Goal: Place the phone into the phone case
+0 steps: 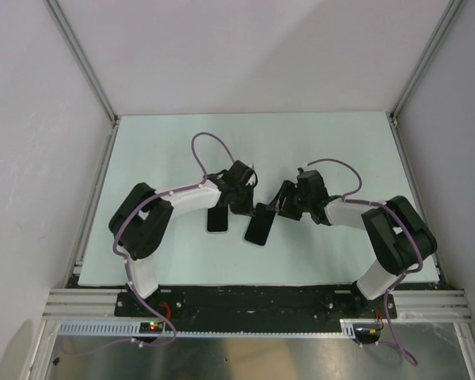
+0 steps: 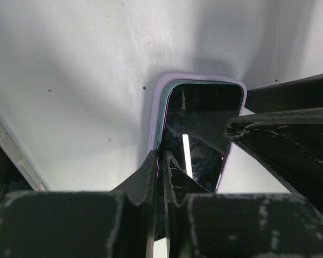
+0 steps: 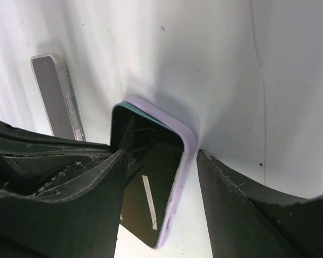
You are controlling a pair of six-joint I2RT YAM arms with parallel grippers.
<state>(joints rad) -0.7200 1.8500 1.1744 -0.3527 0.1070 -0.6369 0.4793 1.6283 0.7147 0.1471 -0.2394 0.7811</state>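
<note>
Left gripper (image 2: 160, 161): shut, at phone's long edge.
Right gripper (image 3: 160, 161): spread, one finger over phone's screen, the other beyond its long edge.
Phone: screen up, lavender rim.

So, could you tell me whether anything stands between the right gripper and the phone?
Nothing visible does. The right gripper is open and straddles one long edge of the phone, with one finger over the screen and one outside. The left gripper is shut at the other long edge of it.
</note>
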